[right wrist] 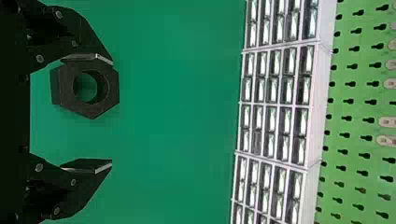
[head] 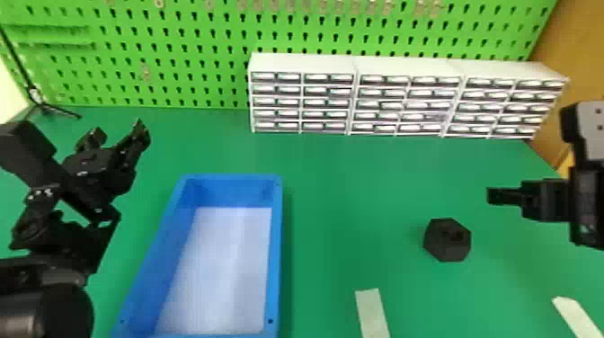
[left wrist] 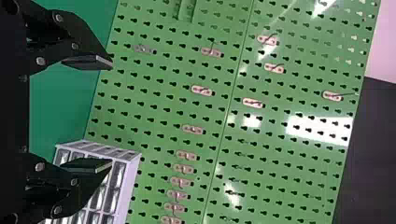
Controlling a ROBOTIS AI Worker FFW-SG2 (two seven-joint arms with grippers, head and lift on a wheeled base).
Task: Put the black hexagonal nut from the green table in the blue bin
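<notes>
The black hexagonal nut lies on the green table, right of the blue bin. My right gripper is behind and to the right of the nut in the head view. In the right wrist view the nut overlaps the tip of one finger, while my right gripper stands open and holds nothing. My left gripper is parked left of the bin, above the table. Seen in the left wrist view, my left gripper is open, with nothing between its fingers.
White drawer units stand along the table's back edge, before a green pegboard. A pale strip lies on the table between bin and nut, and another strip lies at the right front. A thin black stand is at the back left.
</notes>
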